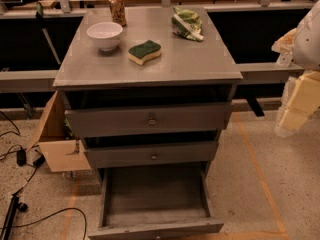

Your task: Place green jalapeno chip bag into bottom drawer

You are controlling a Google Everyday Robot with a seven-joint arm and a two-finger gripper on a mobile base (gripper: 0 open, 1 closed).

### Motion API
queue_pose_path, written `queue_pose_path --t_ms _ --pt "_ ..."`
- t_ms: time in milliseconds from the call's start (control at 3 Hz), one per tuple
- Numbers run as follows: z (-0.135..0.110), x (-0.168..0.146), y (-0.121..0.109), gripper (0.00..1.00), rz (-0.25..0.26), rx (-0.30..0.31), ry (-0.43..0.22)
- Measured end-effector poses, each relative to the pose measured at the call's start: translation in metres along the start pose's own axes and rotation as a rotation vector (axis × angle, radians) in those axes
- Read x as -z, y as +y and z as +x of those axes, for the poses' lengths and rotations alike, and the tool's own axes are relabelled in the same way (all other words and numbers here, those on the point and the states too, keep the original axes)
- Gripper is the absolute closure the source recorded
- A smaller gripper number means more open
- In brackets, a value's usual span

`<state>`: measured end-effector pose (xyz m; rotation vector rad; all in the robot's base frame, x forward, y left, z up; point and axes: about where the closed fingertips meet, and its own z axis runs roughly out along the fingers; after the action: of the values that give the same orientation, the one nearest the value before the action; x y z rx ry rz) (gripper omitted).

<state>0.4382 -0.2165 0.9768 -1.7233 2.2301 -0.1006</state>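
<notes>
The green jalapeno chip bag [186,23] lies crumpled at the back right of the grey cabinet top [200,64]. It is green with a white band and yellowish patches. The bottom drawer [155,228] is pulled out towards me, and its grey tray shows nothing inside. My gripper [296,106] appears as cream-coloured parts at the right edge of the view. It hangs beside the cabinet above the height of its top, well apart from the bag, and holds nothing that I can see.
On the cabinet top stand a white bowl [104,35], a drink can [117,9] and a green-topped yellow sponge [144,51]. Two knobbed drawers [151,119] sit above the open one. A cardboard box [57,144] and cables [20,204] lie on the floor at the left.
</notes>
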Motion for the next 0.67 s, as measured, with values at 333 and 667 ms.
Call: queue_pose_path --t_ms 333,667 --pt "0.000 0.000 0.000 0.00 0.000 0.000 0.000" --pt "-0.001 -0.009 -0.017 0.00 0.040 -0.036 -0.074"
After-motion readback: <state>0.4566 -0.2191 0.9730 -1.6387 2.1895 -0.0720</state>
